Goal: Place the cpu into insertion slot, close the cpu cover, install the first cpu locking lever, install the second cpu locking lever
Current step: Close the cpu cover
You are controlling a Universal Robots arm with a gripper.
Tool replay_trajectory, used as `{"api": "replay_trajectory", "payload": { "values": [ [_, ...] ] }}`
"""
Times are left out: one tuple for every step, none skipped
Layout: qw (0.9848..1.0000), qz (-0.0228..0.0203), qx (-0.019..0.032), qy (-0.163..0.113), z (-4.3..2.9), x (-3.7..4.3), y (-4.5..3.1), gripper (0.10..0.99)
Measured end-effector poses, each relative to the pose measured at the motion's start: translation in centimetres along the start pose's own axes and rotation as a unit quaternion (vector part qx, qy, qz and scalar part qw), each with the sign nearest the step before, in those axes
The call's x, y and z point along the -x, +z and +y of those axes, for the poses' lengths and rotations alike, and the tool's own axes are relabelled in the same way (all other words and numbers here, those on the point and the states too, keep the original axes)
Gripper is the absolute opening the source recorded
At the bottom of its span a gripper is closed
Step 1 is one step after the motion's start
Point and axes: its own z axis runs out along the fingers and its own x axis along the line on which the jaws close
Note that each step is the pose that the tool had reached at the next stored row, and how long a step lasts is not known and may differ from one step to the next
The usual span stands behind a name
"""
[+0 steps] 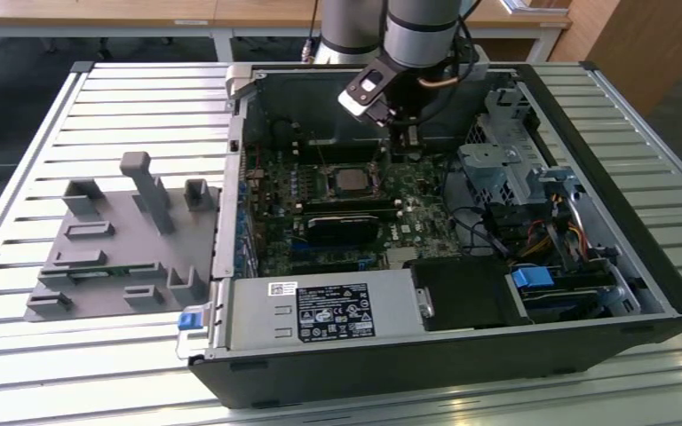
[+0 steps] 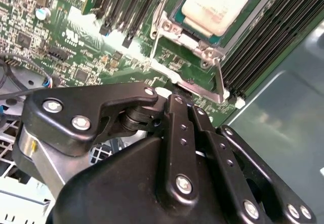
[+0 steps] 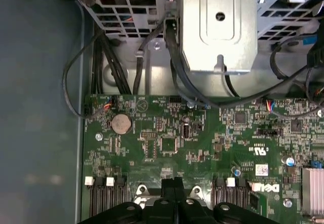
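The cpu [image 2: 217, 6] lies flat in the insertion slot [image 2: 174, 22], its pale silvery face up; in the exterior view it [image 1: 351, 180] sits mid-board in the open computer case. The cpu cover [image 2: 195, 88], a thin silvery frame, stands swung open off the socket on the side facing my gripper. My gripper [image 2: 169, 100] hangs low over the green board just beyond the socket [image 1: 403, 142], fingers together, tips right at the cover's raised edge. Its black fingers [image 3: 168, 186] meet with no visible gap in the first wrist view. Whether they pinch the cover is unclear.
Black memory slots [image 2: 268, 36] flank the socket. A black heatsink block [image 1: 344, 226] lies in front of it. A metal drive cage [image 3: 217, 26] with cables [image 3: 172, 57] stands beside the board. The power supply [image 1: 317, 315] sits at the case front. A grey fixture plate [image 1: 116, 240] lies outside.
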Motion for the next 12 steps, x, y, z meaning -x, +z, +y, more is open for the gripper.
{"api": "replay_trajectory", "payload": {
  "values": [
    [1.0000,0.0001,0.0000,0.000,-0.12,0.00,0.01,0.106],
    [1.0000,0.0000,0.0000,0.000,-0.25,0.00,0.01,0.106],
    [1.0000,0.0000,0.0000,0.000,-0.38,-0.01,0.02,0.106],
    [1.0000,0.0000,0.0000,0.000,-0.51,-0.01,0.03,0.106],
    [1.0000,0.0000,0.0000,0.000,-0.62,-0.02,0.05,0.106],
    [1.0000,0.0000,0.0000,0.000,-0.71,-0.02,0.07,0.106],
    [1.0000,0.0000,0.0000,0.000,-0.78,-0.04,0.09,0.106],
    [1.0000,0.0000,0.0000,0.000,-0.86,-0.06,0.11,0.106],
    [1.0000,0.0000,0.0000,0.000,-0.93,-0.07,0.13,0.106],
    [1.0000,0.0000,0.0000,0.000,-1.01,-0.09,0.15,0.106],
    [1.0000,0.0000,0.0000,0.000,-1.09,-0.11,0.17,0.106],
    [1.0000,0.0000,0.0000,0.000,-1.16,-0.12,0.19,0.106]
  ]
}}
